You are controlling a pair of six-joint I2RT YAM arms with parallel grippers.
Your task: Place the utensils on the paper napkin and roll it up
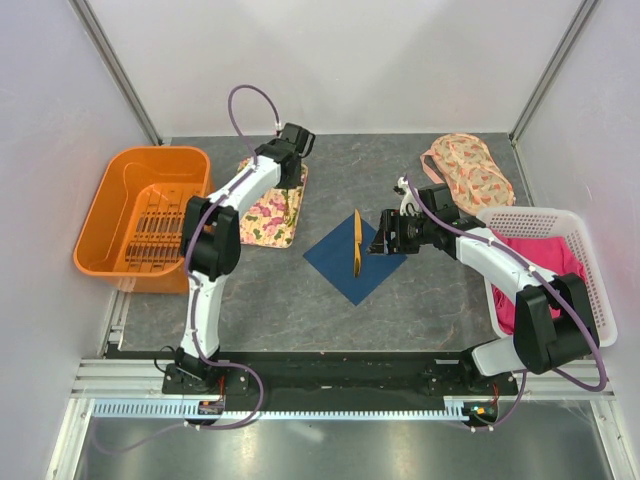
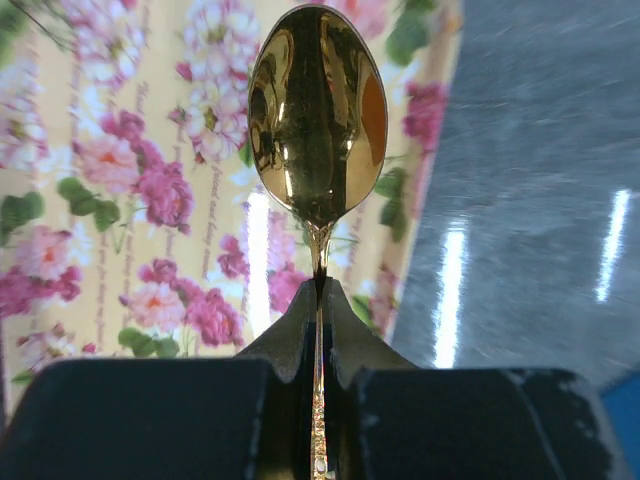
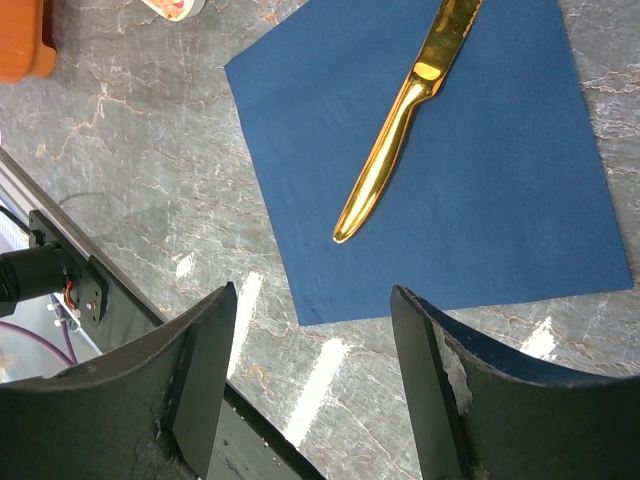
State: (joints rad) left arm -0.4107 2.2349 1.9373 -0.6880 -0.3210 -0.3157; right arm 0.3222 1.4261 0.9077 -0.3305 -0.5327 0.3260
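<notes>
Slim gold metal knife (image 1: 356,245) on the thin navy-blue square paper napkin (image 1: 350,272); shiny gold spoon (image 2: 318,110) clamped in the left gripper (image 2: 318,300).

Nearest, the right gripper (image 3: 308,300) hangs with its jaws spread wide and nothing between them, at the napkin's right corner. Its wrist view shows the knife lying flat just ahead of its fingertips. Beside it stands a white slatted basket (image 1: 590,270) with pink cloth. Farther off, the left gripper pinches the spoon's handle, oval bowl out front, over the floral-patterned rectangular tray (image 2: 120,200). Its wrist view shows the spoon. To its left sits an orange plastic tub (image 1: 110,190).
</notes>
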